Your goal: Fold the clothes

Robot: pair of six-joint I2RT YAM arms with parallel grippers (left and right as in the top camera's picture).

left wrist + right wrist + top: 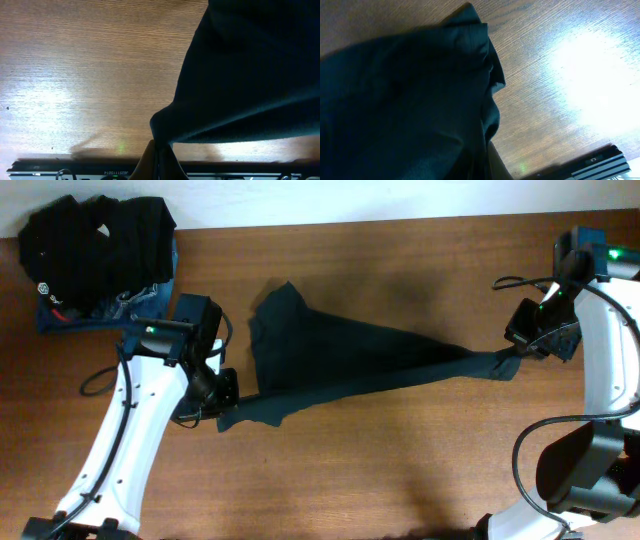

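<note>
Your left fingers (230, 394) are closed on one end of the black garment (330, 360), at its near-left edge. Your right fingers (512, 356) are closed on the opposite end, where the cloth bunches into a narrow twist. Between the two grips the garment is drawn out long across the middle of the counter (400, 470). Its near edge runs as a fairly straight line from one grip to the other.

The garment is widest towards the left. There a broad flap spreads away from the left fingers towards the far side of the counter and ends in a point. From that flap it tapers steadily to the right grip. A small corner of cloth trails just past the left fingers on the near side.

In your left wrist view the fingers (150, 162) sit tight together at the bottom edge, with a fold of the garment (250, 75) pinched between them. The rest of the cloth fills the upper right over bare wood. In your right wrist view the garment (405, 100) covers most of the left half of the picture and runs down into the closed fingers (492, 165) at the bottom.

At the far-left corner of the counter a black ribbed top (100, 240) lies on a blue garment (120, 308). That pile is apart from the stretched garment and just beyond your left arm.
</note>
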